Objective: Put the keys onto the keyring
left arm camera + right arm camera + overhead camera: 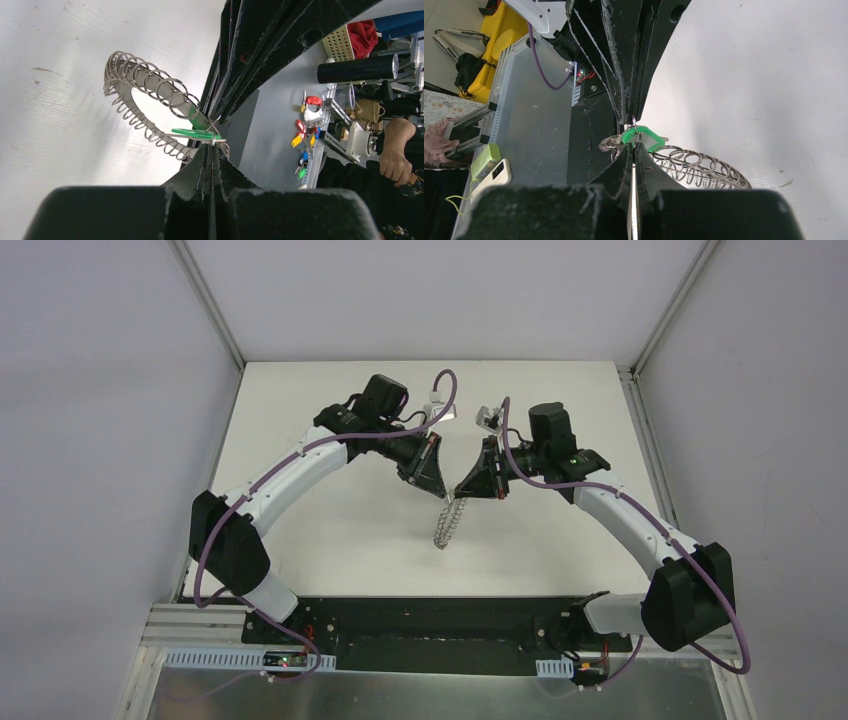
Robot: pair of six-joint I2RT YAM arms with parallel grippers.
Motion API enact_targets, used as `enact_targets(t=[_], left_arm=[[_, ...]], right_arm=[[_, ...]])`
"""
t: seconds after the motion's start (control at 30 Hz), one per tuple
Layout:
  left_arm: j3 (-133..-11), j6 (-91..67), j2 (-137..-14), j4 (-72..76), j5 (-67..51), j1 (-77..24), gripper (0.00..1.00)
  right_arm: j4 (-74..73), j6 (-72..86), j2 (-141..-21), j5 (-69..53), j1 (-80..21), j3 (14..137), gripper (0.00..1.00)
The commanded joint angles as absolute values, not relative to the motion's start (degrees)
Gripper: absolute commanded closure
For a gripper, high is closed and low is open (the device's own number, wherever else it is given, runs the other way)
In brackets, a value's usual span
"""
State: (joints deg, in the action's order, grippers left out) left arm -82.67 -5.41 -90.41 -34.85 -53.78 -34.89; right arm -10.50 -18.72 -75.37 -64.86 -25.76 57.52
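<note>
The left fingers (195, 170) are pressed together, and their tips appear to pinch the key (192, 133), a small silver blade with a bright green head lying flat across them. The right fingers (616, 172) are also pressed together. They come in from the opposite side and seem to clamp the flat grey band of the keyring (150, 100) at its rim. The two sets of tips all but touch, so the key sits right against that rim, among the small wire loops fringing its outer edge. Whether the key has been threaded onto a loop cannot be told.

In the top view, the keyring hangs edge-on below the meeting fingertips, tilted toward the near edge of the surface (330, 420). It is about midway between the left and right edges. Whether its lower end touches the surface is unclear. Both arms bow in from the near corners and meet over the middle.
</note>
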Motion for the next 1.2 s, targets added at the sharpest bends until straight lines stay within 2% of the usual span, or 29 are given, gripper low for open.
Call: enact_targets(t=[0.0,1.17], left_arm=[[-84.37,-5.58,-90.63,-34.45,-55.83,-35.2,1.0],[-83.94,-6.74,-92.9,-35.46,-56.18,-34.19,1.0]], right_arm=[[-9.98,-20.89,-72.95,-69.0,-26.12,57.73,1.0],[-11.69,-23.32,-72.03,-68.65,-25.85,57.83,1.0]])
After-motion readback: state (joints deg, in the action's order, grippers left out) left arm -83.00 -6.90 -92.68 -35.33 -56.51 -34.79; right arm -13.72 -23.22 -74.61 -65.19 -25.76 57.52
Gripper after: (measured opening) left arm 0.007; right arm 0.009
